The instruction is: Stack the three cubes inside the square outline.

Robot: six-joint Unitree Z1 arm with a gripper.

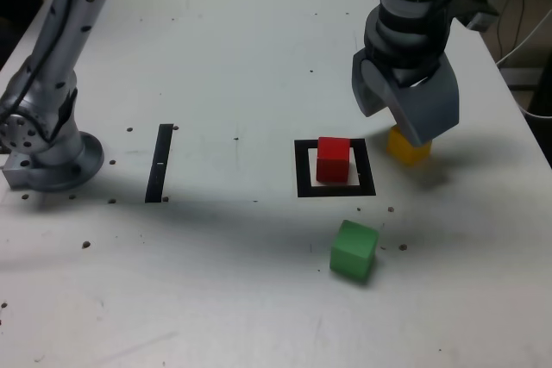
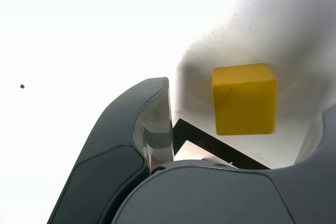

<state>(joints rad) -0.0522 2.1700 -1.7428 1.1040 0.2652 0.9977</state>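
Note:
The red cube (image 1: 333, 159) stands inside the black square outline (image 1: 304, 170) on the white table. A green cube (image 1: 354, 250) lies in front of the outline, nearer the camera in the exterior view. On the exterior view's right of the outline sits the yellow cube (image 1: 407, 151), partly hidden by my gripper (image 1: 398, 118). The gripper hangs open just above it, tilted, holding nothing. In the wrist view the yellow cube (image 2: 244, 99) shows between the two dark fingers (image 2: 152, 124), with a corner of the outline (image 2: 210, 142) beside it.
A narrow black strip (image 1: 159, 161) lies on the exterior view's left of the outline. The arm's base (image 1: 52, 161) stands at the far left. The table's right edge (image 1: 526, 109) runs well to the right of the yellow cube, with cables beyond it.

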